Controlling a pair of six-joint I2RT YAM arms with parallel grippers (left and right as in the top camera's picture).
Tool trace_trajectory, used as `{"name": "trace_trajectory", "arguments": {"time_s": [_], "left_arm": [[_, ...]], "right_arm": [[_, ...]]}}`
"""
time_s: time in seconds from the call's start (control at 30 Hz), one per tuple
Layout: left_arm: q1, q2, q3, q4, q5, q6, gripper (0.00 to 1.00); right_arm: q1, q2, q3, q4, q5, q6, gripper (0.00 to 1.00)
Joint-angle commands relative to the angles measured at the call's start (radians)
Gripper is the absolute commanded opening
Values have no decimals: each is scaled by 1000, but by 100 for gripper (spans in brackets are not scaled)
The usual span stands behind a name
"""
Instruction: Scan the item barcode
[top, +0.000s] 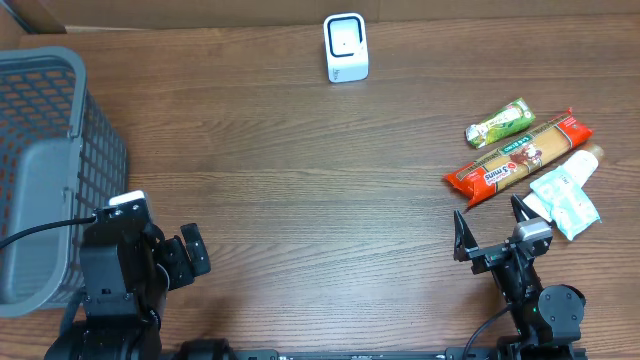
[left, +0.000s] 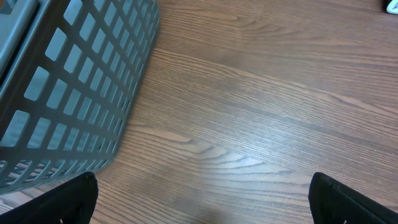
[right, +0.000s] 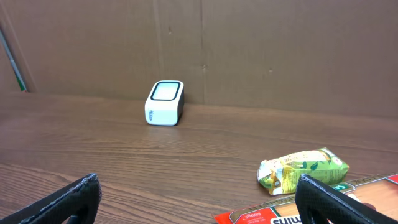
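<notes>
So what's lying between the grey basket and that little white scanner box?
Nothing: in the overhead view only bare wooden table stretches from the basket to the scanner. The red packet lies on the scanner's other side.

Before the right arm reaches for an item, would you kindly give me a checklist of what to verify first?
1. Right gripper open and empty: ok.
2. Left gripper open and empty: ok.
3. White box-shaped scanner upright at the table's far edge, nothing in front of it: ok.
4. Red flat pasta packet lying just ahead of the right gripper: ok.
5. Which face of that packet carries the barcode: cannot tell.
6. Grey plastic mesh basket out of the way, at the far left: ok.
</notes>
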Motion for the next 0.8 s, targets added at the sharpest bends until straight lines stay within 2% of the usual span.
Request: {"name": "trace_trajectory", "arguments": {"time_s": [0.0,0.2,0.27,0.4,0.5,0.57,0.77], "left_arm": [[5,-3,1,3,-16,-10,99],[6,-21,-11,10,-24,-6,100],[5,-41,-37,61,-20,-6,100],[5,-145,-218,401,14,40,100],[5,-265,-434,733,93,127,100],[5,-330,-551,887,98,138,99],[5,-537,-865,1207,96,176,99]], "right_arm": [[7,-9,-11,5,-5,6,100],[7,-9,-11,6,-5,6,100],[7,-9,-11,6,-5,6,100],[7,-9,-11,5,-5,6,100],[7,-9,-11,6,-5,6,100],[7,-9,-11,6,-5,6,100],[7,-9,-11,6,-5,6,100]]}}
